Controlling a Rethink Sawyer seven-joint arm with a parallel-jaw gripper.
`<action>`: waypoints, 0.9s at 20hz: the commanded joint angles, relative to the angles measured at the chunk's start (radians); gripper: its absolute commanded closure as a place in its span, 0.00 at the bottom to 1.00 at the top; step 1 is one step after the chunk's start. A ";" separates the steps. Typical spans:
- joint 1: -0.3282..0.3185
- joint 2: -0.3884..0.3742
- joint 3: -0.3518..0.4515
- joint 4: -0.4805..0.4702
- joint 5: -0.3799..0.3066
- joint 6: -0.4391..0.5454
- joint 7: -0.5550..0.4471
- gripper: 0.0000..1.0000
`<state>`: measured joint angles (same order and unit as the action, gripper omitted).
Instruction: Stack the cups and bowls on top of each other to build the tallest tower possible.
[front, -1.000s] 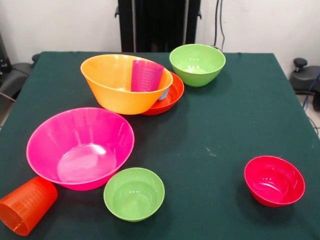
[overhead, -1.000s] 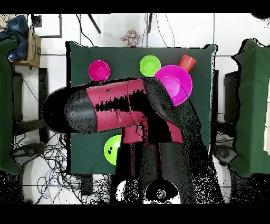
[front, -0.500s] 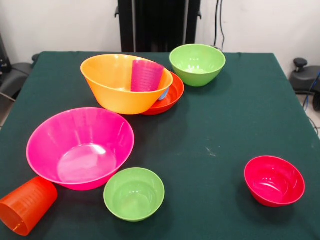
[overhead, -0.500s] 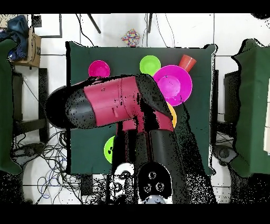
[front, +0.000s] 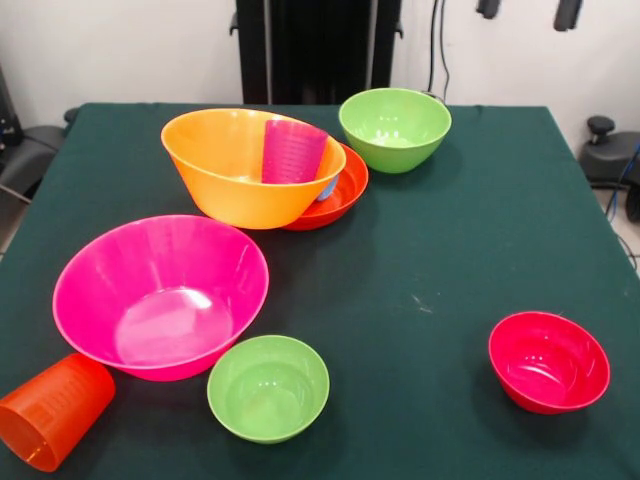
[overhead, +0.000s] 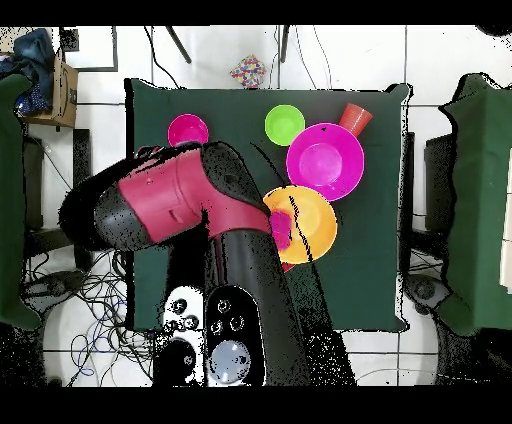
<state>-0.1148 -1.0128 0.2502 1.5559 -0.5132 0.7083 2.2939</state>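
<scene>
Fingers (front: 527, 9) show only as two dark tips at the top edge, spread apart and empty. We place the tower (front: 265, 165), large orange bowl over the shallow red-orange one, below and well left of them. Overhead, the arm (overhead: 190, 220) hides the medium green bowl.

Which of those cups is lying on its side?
The orange cup at the table's corner beside the large pink bowl; the purple cup stands upright inside the large orange bowl.

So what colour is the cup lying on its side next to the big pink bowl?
Orange cup, clearest in the front view, at the near left corner.
</scene>
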 joint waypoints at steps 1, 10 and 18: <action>0.041 0.084 -0.043 0.100 -0.108 -0.048 0.017 0.00; 0.079 0.130 -0.099 0.102 -0.175 -0.136 0.044 0.00; 0.087 0.150 -0.138 0.130 -0.204 -0.215 0.017 0.00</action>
<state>-0.0413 -0.9166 0.1493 1.5788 -0.6182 0.5599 2.2939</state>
